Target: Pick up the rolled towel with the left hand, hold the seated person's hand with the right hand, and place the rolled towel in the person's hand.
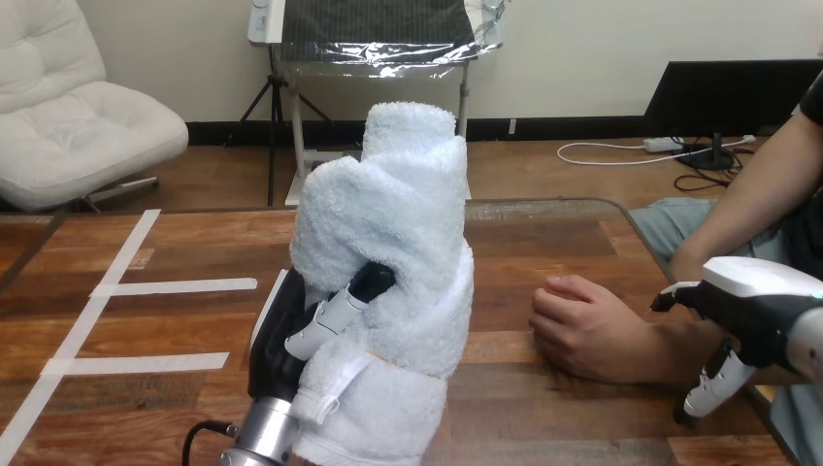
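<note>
The rolled towel is held upright, left of the person's hand, curled round by the fingers of the left hand. The right hand is seen nearer, above the wrist just right of the person's hand, fingers hanging loose, unclosed.

— Any words, numbers or labels we can read at this moment?

— None. We find no legible text, brand or figure on the rolled towel, on the bench, or on the white tape strips stuck to the bench; the strips are plain and unmarked.
</note>
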Robot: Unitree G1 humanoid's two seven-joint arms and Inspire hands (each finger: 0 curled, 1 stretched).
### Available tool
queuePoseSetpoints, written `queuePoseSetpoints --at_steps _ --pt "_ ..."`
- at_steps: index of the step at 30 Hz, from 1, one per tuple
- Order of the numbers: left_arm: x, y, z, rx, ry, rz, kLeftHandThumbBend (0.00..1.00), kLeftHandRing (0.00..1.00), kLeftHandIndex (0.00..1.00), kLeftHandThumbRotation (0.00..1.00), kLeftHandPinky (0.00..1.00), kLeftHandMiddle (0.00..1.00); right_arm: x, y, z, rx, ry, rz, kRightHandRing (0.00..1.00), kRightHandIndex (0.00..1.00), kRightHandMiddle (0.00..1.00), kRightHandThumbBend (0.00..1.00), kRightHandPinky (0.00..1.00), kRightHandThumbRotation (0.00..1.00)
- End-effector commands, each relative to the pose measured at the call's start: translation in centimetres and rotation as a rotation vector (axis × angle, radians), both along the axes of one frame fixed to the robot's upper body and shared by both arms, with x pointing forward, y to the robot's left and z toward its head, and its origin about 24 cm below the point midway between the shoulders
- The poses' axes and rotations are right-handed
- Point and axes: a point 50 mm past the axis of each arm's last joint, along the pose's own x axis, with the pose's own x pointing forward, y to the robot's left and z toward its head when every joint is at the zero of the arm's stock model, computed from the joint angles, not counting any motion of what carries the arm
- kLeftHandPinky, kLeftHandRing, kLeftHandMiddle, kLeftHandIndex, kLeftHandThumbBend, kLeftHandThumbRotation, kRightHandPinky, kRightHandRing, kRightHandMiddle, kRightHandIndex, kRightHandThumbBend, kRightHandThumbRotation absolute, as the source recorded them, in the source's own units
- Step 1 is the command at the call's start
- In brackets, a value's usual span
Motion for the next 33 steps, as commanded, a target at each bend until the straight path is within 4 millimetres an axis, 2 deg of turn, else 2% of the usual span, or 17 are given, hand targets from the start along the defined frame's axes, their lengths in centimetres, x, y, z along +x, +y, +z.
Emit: queuePoseSetpoints --at_steps 1,33 --pt "0.6 -1.2 2.3 -0.090 -0.092 0.012 0.80 0.28 0.44 0.11 0.22 0.34 1.2 -0.3 1.4 -0.048 -0.025 -0.008 0.94 0.90 0.95 0.74 0.88 0.00" --pt "0.5 -0.9 2.3 -0.074 -0.109 0.024 0.79 0.28 0.44 0.12 0.22 0.35 2.9 -1.3 -0.9 -0.099 0.047 -0.006 0.95 0.90 0.96 0.70 0.91 0.02"
